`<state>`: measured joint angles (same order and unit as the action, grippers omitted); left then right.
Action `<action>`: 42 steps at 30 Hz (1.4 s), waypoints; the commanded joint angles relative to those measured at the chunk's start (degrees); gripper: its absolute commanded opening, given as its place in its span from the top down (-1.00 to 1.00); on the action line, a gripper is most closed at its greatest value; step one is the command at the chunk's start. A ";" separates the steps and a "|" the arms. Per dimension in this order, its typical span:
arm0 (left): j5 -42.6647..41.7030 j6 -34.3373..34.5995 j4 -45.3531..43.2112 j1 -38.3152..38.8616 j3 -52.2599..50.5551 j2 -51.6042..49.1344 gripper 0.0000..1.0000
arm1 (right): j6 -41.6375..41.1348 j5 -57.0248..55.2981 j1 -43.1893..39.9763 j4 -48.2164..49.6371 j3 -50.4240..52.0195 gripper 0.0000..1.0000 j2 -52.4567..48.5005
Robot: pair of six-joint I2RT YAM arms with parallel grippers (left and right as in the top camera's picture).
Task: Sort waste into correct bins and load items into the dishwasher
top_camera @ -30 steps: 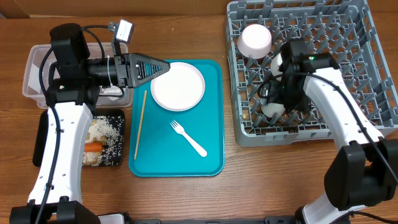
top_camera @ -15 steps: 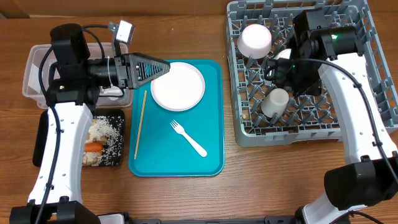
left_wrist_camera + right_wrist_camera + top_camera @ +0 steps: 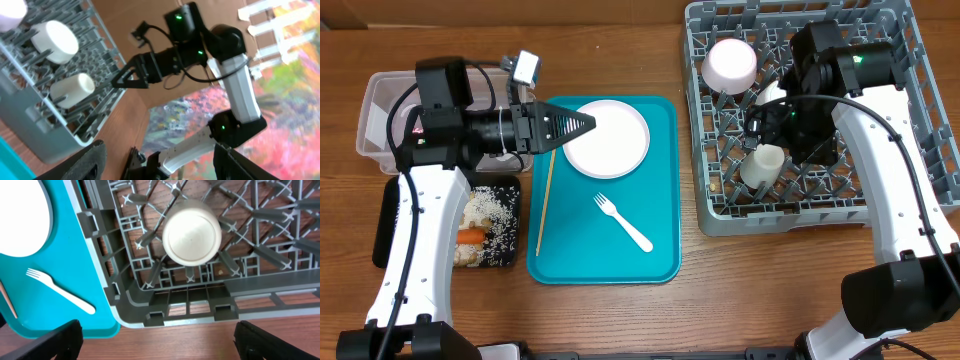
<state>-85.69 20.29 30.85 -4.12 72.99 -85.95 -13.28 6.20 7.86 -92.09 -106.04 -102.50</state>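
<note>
sitting left of the teal tray are the clear tub and, nearer the robot, the black tray holding rice and a carrot. over the teal tray's far left edge the left gripper hovers, fingers apart and empty. on the teal tray lie the wooden stick, plate and fork. right of it, the dish rack holds a bowl and cup; the right gripper hangs spread wide over the cup, gripping nothing.

plate: white, lying flat
fork: white, 5 o'clock of plate
cup: white, standing among grey rack pegs
</note>
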 commanded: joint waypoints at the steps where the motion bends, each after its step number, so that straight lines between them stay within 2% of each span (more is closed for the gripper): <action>1: 7.93 -3.06 2.95 0.90 -0.31 -0.17 -0.41 | 0.17 0.37 -0.09 -0.28 -0.85 -1.00 0.52; 8: 34.60 -3.63 11.74 3.10 -0.31 -0.17 -0.50 | 0.17 0.39 -0.09 -0.85 -0.85 -1.00 0.52; 11: 42.56 -3.58 14.03 3.89 -0.31 -0.17 -0.52 | 0.17 0.52 -0.09 -0.61 -0.85 -1.00 0.52; 19: 48.70 -3.56 14.93 5.03 -0.31 -0.17 -0.53 | 0.15 6.38 0.76 3.87 -0.37 -1.00 0.52; 24: 53.31 -3.61 17.11 5.09 -0.31 -0.17 -0.50 | 0.26 6.29 3.23 4.98 2.19 -1.00 0.48; 29: 61.88 -3.61 20.13 6.05 -0.31 -0.17 -0.55 | 1.73 6.36 6.51 6.84 7.39 -1.00 0.48; 33: 62.31 -3.63 20.41 6.40 -0.31 -0.17 -0.82 | 1.75 6.36 10.14 9.49 10.34 -1.00 0.46; 39: 70.03 -3.82 20.33 6.40 -0.31 -0.20 -0.83 | 1.75 6.34 16.90 13.07 10.82 -0.98 0.46; 42: 70.23 -3.82 20.41 6.40 -0.31 -0.20 -0.78 | 1.77 6.32 19.78 13.49 10.82 -0.95 0.46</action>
<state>-18.74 17.52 51.27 1.91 72.69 -85.95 -11.90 12.05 25.76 -78.94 -95.50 -102.52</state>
